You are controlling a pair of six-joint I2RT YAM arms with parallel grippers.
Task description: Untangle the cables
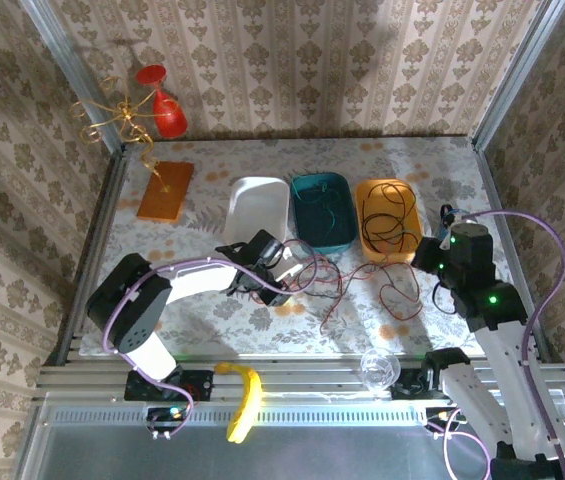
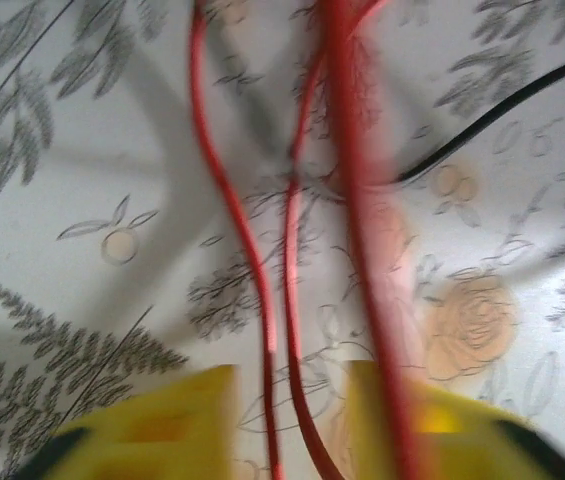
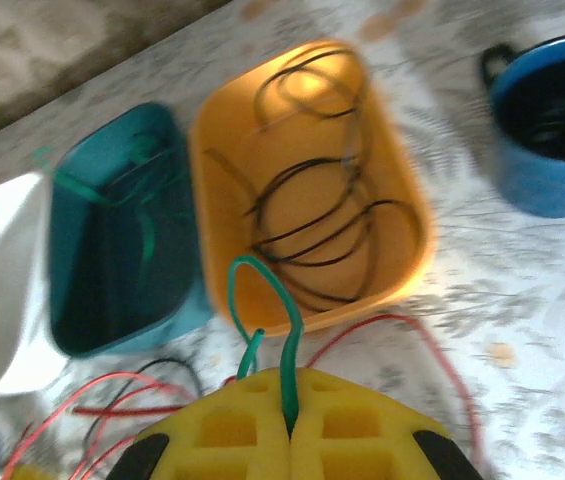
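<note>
Top view, left tool: set low over the counter, with red cables spread just to its right.
Top view, right tool: held just beside the orange tray.
Left wrist, left tool: released; red cables are run between the parted fingers, and a black cable is seen ahead to the right.
Right wrist, right tool: clenched on a green cable, which is looped just ahead.
Right wrist, trays: the orange tray, with black cables coiled inside, is seen ahead; a teal tray is seen ahead to the left.
</note>
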